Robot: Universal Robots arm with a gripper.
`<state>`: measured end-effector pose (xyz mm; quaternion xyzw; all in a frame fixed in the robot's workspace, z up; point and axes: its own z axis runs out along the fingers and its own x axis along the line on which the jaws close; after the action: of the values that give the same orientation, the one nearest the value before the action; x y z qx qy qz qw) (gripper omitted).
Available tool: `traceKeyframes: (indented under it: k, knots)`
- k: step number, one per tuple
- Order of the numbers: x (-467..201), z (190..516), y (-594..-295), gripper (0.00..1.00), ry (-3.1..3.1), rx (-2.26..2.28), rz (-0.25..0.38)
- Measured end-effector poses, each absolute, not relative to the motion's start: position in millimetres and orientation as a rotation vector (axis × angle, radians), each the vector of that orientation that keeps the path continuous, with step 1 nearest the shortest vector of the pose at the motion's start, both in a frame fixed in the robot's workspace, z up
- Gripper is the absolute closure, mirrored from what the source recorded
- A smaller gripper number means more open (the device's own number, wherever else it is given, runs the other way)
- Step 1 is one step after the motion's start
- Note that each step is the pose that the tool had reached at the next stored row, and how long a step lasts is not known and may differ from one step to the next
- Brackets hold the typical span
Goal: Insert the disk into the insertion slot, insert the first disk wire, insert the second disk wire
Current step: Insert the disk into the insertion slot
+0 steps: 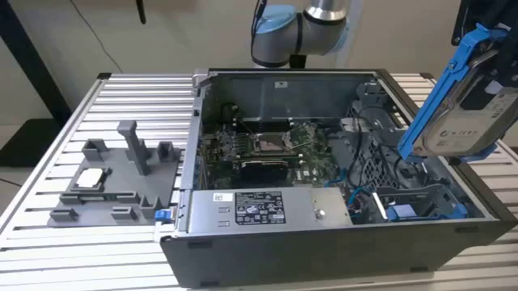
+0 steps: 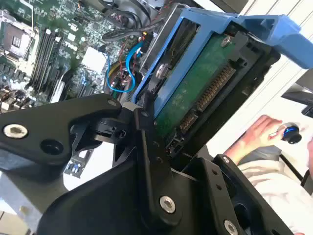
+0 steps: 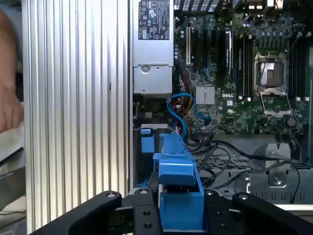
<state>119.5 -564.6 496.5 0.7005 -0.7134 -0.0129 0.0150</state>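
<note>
The disk [image 1: 474, 112], a silver-grey drive with a white label in a bright blue carrier, hangs tilted on edge above the open computer case, at the exterior view's right. My gripper [image 3: 180, 211] is shut on it, with black fingers [image 3: 143, 213] on both sides of the blue carrier [image 3: 177, 186]. The second wrist view shows the disk's green circuit-board side [image 2: 198, 90] and its connector. The insertion slot [image 1: 380, 162], a dark perforated cage, lies lower inside the case, apart from the disk. Blue wires [image 1: 356, 195] [image 3: 179, 110] [image 2: 125, 73] curl beside it.
A labelled silver power-supply box [image 1: 267, 209] [image 3: 152, 49] lines the case's front. The motherboard [image 1: 267, 145] fills its middle. A small blue-fronted block [image 1: 403, 212] sits low in the case. A grey fixture plate [image 1: 113, 182] rests on the slatted table [image 1: 145, 91]. A person's hand [image 2: 259, 137] is nearby.
</note>
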Motion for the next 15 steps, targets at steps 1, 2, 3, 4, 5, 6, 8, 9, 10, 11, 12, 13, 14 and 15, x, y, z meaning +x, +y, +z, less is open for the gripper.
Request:
traceKeyframes:
  k: [1,2,3,4,5,6,8,9,10,11,12,13,14,15]
  knots:
    - [119.5,496.5,-564.6,0.67,-2.22,2.18,-0.04]
    - [119.5,496.5,-564.6,0.67,-2.22,2.18,-0.04]
    - [119.5,496.5,-564.6,0.67,-2.22,2.18,-0.04]
    - [119.5,496.5,-564.6,0.67,-2.22,2.18,-0.04]
    - [119.5,496.5,-564.6,0.67,-2.22,2.18,-0.04]
    - [119.5,496.5,-564.6,0.67,-2.22,2.18,-0.04]
    - [119.5,496.5,-564.6,0.67,-2.22,2.18,-0.04]
    - [119.5,496.5,-564.6,0.67,-2.22,2.18,-0.04]
    - [119.5,496.5,-564.6,0.67,-2.22,2.18,-0.04]
    - [119.5,496.5,-564.6,0.67,-2.22,2.18,-0.04]
    - [119.5,496.2,-564.6,0.67,-2.22,2.18,-0.04]
    - [119.5,495.7,-564.7,0.67,-2.221,2.179,-0.04]
    - [119.5,495.0,-564.8,0.67,-2.222,2.177,-0.04]
    - [119.5,492.7,-565.2,0.67,-2.225,2.175,-0.041]
